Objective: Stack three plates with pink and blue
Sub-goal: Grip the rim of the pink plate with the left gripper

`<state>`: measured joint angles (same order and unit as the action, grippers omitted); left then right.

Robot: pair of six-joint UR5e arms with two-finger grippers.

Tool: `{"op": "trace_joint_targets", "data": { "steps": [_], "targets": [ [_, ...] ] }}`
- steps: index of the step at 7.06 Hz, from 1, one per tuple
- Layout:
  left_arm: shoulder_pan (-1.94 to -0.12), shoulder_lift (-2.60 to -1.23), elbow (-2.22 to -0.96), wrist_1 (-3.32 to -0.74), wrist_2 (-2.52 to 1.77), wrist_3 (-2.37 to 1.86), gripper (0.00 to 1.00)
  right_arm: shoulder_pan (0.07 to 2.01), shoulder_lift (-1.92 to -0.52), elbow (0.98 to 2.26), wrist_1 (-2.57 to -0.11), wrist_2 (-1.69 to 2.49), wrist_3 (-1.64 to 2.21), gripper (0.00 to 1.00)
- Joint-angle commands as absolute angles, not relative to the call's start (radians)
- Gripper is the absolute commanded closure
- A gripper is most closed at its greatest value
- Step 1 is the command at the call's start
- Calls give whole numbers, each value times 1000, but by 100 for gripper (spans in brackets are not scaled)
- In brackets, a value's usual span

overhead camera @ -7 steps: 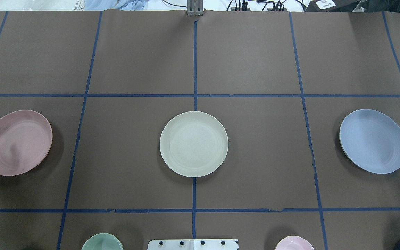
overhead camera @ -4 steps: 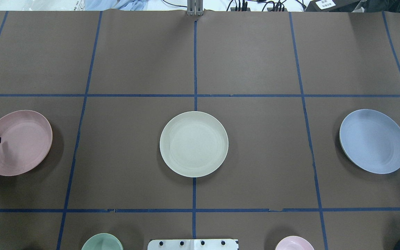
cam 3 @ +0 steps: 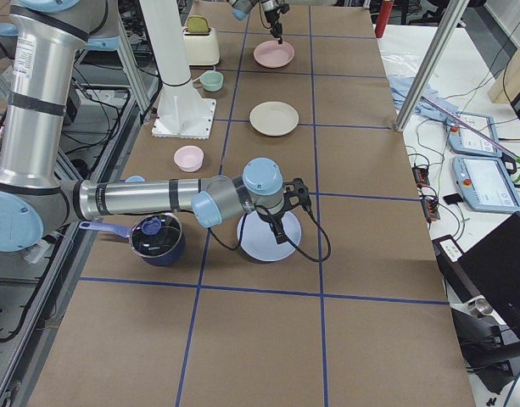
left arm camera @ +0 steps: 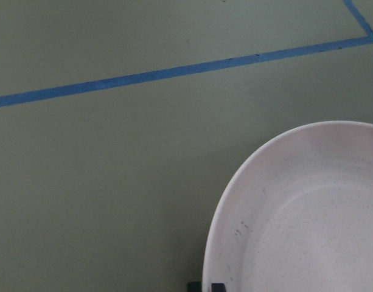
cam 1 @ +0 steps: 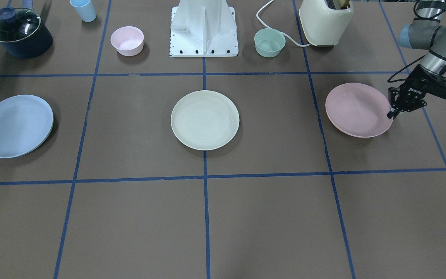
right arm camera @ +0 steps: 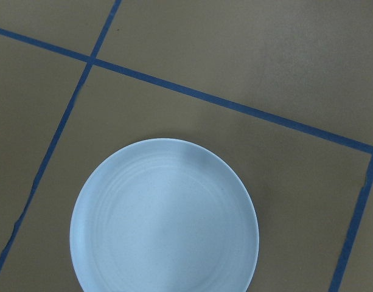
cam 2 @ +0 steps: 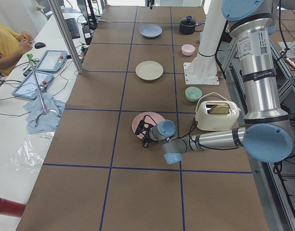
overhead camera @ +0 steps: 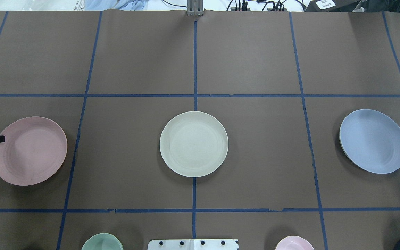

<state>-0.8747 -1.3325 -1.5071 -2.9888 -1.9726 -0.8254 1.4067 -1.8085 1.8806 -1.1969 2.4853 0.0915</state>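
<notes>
Pink plate [overhead camera: 30, 151], gripped at its outer rim by the left gripper [cam 1: 393, 112]. The wrist view shows one fingertip [left arm camera: 218, 286] on each side of the plate's edge. The fingers stand narrow, pinched on the rim, and the plate's body spreads away from them toward the table's [overhead camera: 255, 52] middle. A shadow under the rim suggests the plate is slightly raised, though this cannot be told for certain.

The cream plate [overhead camera: 193, 144] lies flat, well beyond the pink plate's far edge as seen from the fingers. The blue plate [overhead camera: 373, 141] lies farther still, at the opposite end. The right gripper [cam 3: 278, 219] hangs over the blue plate with its camera looking straight down on it. Its fingers are wide open.

Step in hand, as judged: picking up the pink plate, the first of two transfers; nothing is stacked yet.

The next move calls for carrying the plate level, away from the fingers' side and over the cream plate. It should be centred there and lowered until it nests before the pinch is released. An edge grip leaves most of the plate unsupported, so a tilt or slip is the likely fault.

Behind the fingers, near the robot's base, stand a toaster [cam 1: 325, 21] and a green bowl [cam 1: 269, 42].
</notes>
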Motion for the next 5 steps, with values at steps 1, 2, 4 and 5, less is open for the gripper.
{"op": "trace_joint_targets", "data": {
  "steps": [1, 2, 4, 5],
  "targets": [
    [-910, -1348, -1663, -2839, -2051, -827, 100, 1407, -1821, 1881, -1175, 2487, 91, 0],
    [-908, -1364, -1795, -2672, -2048, -840, 100, 1407, -1825, 1881, -1175, 2487, 91, 0],
    [-863, -1496, -1962, -2397, -2039, -1002, 100, 1407, -1827, 1881, -1173, 2488, 89, 0],
    [-747, -1582, -1956, -2349, -1946, -1100, 100, 1407, -1827, 1881, -1172, 2487, 89, 0]
  ]
}}
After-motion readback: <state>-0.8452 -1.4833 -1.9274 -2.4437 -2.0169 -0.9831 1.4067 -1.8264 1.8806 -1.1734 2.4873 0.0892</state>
